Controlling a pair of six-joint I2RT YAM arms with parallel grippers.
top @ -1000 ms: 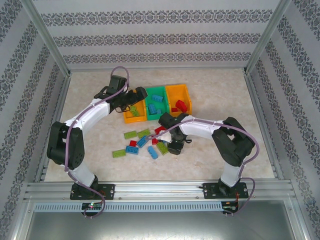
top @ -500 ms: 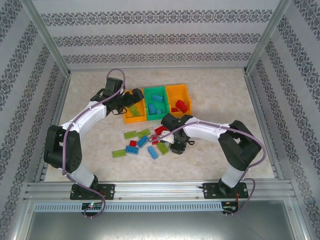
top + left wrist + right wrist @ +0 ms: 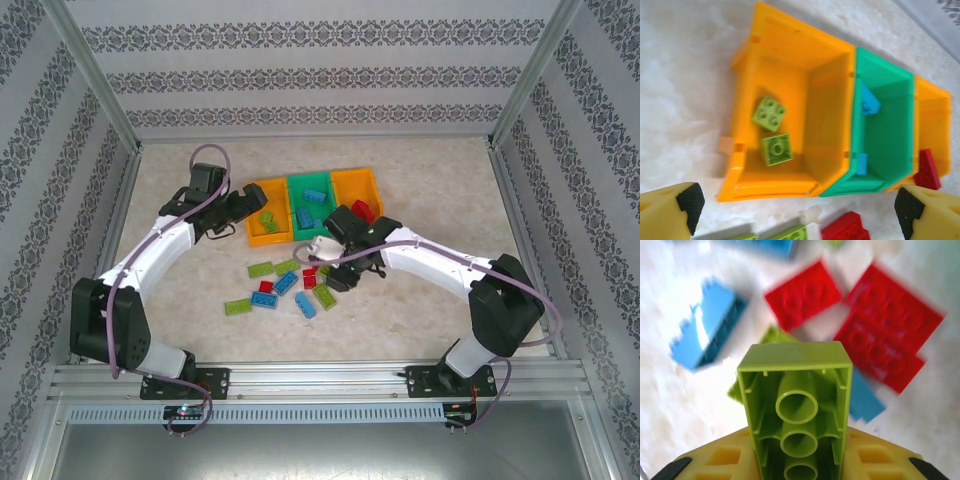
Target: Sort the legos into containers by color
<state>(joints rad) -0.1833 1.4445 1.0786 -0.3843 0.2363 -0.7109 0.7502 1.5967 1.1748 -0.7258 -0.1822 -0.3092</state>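
Loose legos [image 3: 275,285] lie scattered on the table [image 3: 430,200]; over them the right gripper [image 3: 795,455] is clamped on a lime green brick [image 3: 796,390] and has swung from the pile's near side toward the bins. Beyond stand the three containers [image 3: 310,178] in a row; the left gripper [image 3: 800,212], jaws wide and holding nothing, has drawn back leftward off the left orange bin [image 3: 790,50].
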